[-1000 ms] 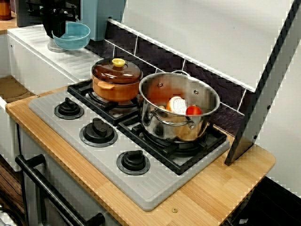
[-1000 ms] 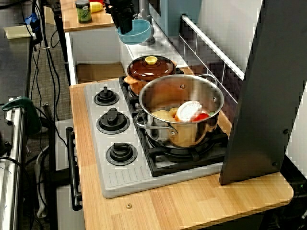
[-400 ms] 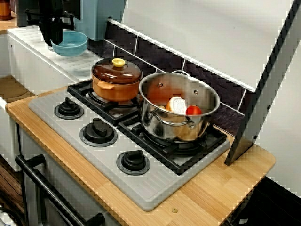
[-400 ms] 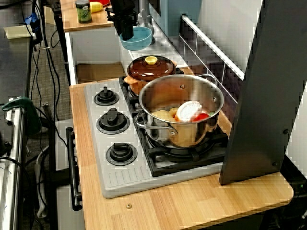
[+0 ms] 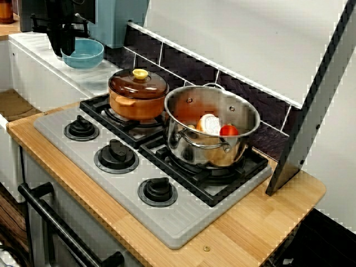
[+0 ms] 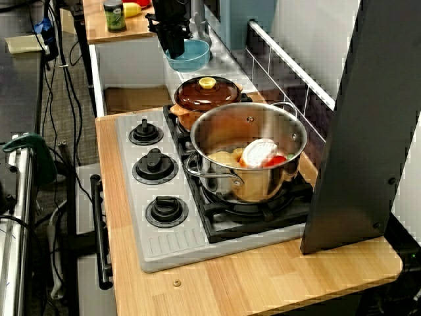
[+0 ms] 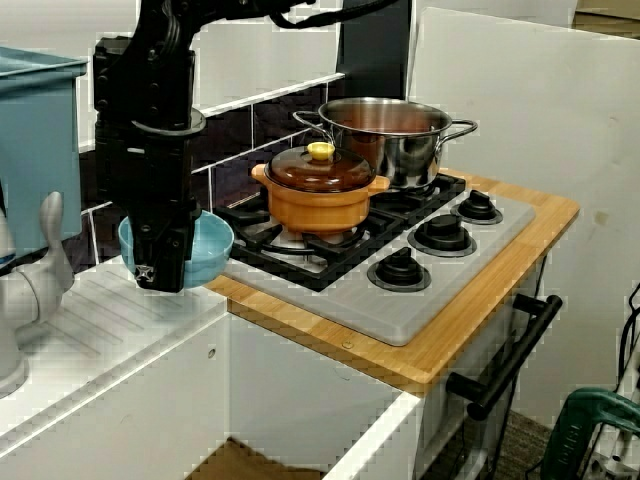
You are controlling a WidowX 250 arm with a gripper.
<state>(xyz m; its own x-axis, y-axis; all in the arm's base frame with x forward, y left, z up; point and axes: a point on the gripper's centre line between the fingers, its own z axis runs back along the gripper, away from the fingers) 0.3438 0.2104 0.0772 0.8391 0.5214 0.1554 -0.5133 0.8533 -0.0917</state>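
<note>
A light blue bowl (image 5: 86, 54) is over the white ribbed drainboard (image 5: 67, 69), left of the stove. It shows again in the view from the stove's right end (image 6: 192, 54) and in the view from the sink side (image 7: 210, 250). My black gripper (image 7: 162, 270) comes straight down and is shut on the bowl's left rim, with one finger outside the wall. The gripper also shows in the front view (image 5: 63, 47) and from the right end (image 6: 176, 47). Whether the bowl touches the drainboard I cannot tell.
A brown lidded pot (image 5: 138, 94) sits on the back-left burner. A steel pot (image 5: 211, 128) with food items stands to its right. Three knobs line the stove's front (image 5: 115, 156). A blue appliance (image 7: 35, 150) and a grey faucet (image 7: 40, 270) stand by the drainboard. A dark panel (image 5: 317, 100) leans at the right.
The gripper and the blue bowl have come down toward the drainboard, most of it in the first half second. The pots have not moved.
</note>
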